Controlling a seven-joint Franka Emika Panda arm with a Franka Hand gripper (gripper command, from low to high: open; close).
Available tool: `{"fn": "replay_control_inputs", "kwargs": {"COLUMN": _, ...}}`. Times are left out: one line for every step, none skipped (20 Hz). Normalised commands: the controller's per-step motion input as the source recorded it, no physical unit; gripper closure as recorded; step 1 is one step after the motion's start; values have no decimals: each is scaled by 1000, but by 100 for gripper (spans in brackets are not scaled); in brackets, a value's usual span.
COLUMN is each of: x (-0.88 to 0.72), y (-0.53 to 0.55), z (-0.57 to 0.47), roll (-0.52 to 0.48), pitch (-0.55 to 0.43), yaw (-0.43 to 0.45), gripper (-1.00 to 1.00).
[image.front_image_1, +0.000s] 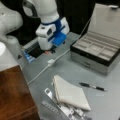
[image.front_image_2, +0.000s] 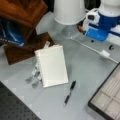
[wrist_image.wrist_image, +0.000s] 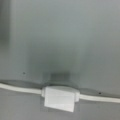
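Note:
My gripper (image.front_image_1: 50, 51) hangs from the white and blue hand at a front view's upper left, well above the grey table (image.front_image_1: 75, 70). In a front view it shows at the upper right (image.front_image_2: 82, 27). Nearest to it is the inline switch (image.front_image_1: 50, 62) of a white cable, lying a little in front of the fingers and not touching them. The wrist view shows the switch (wrist_image.wrist_image: 60, 98) near its bottom edge, with the cable (wrist_image.wrist_image: 100, 98) running left and right; no fingers show there. Nothing is seen held.
A folded white cloth (image.front_image_1: 70, 93) (image.front_image_2: 51, 65) lies over metal tools (image.front_image_1: 62, 108) (image.front_image_2: 33, 77). A black pen (image.front_image_1: 93, 87) (image.front_image_2: 70, 92) lies beside it. An open compartment box (image.front_image_1: 97, 53) (image.front_image_2: 107, 100), wooden blocks (image.front_image_1: 15, 95) (image.front_image_2: 22, 11) and a white lamp base (image.front_image_2: 68, 11) stand around.

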Motion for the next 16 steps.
{"fn": "replay_control_inputs", "kwargs": {"x": 623, "y": -133, "z": 436, "roll": -127, "pitch": 394, "yaw": 84, "gripper": -100}}
{"fn": "replay_control_inputs", "kwargs": {"x": 640, "y": -132, "z": 442, "roll": -131, "pitch": 397, "yaw": 79, "gripper": -100}}
{"fn": "replay_control_inputs", "kwargs": {"x": 671, "y": -130, "z": 452, "roll": -113, "pitch": 394, "yaw": 71, "gripper": -100}}
{"fn": "replay_control_inputs", "kwargs": {"x": 688, "y": -118, "z": 454, "roll": -106, "pitch": 388, "yaw": 67, "gripper": -100}}
{"fn": "replay_control_inputs", "kwargs": {"x": 706, "y": -108, "z": 455, "roll": -101, "pitch": 397, "yaw": 58, "gripper": -100}}
{"fn": "replay_control_inputs", "kwargs": {"x": 697, "y": -94, "z": 439, "roll": -95, "pitch": 395, "yaw": 54, "gripper": -100}}
{"fn": "replay_control_inputs", "kwargs": {"x": 734, "y": -92, "z": 448, "roll": -94, "pitch": 408, "yaw": 46, "gripper": -100}}
{"fn": "replay_control_inputs", "kwargs": {"x": 713, "y": -81, "z": 433, "roll": -96, "pitch": 408, "yaw": 48, "gripper": -100}}
{"fn": "replay_control_inputs", "kwargs": {"x": 700, "y": -71, "z": 427, "roll": -99, "pitch": 420, "yaw": 54, "gripper": -100}}
{"fn": "replay_control_inputs", "kwargs": {"x": 683, "y": -60, "z": 433, "roll": -106, "pitch": 429, "yaw": 62, "gripper": -100}}
{"fn": "replay_control_inputs", "kwargs": {"x": 645, "y": -49, "z": 422, "roll": -111, "pitch": 426, "yaw": 66, "gripper": -100}}
{"fn": "replay_control_inputs", "kwargs": {"x": 618, "y": -41, "z": 419, "roll": -117, "pitch": 425, "yaw": 70, "gripper": -100}}
{"fn": "replay_control_inputs", "kwargs": {"x": 601, "y": -27, "z": 415, "roll": -115, "pitch": 417, "yaw": 70, "gripper": -100}}
{"fn": "replay_control_inputs", "kwargs": {"x": 583, "y": -16, "z": 404, "roll": -117, "pitch": 405, "yaw": 66, "gripper": -100}}
{"fn": "replay_control_inputs", "kwargs": {"x": 550, "y": -8, "z": 377, "roll": -118, "pitch": 392, "yaw": 61, "gripper": -100}}
{"fn": "replay_control_inputs", "kwargs": {"x": 526, "y": -1, "z": 352, "roll": -133, "pitch": 380, "yaw": 54, "gripper": -100}}
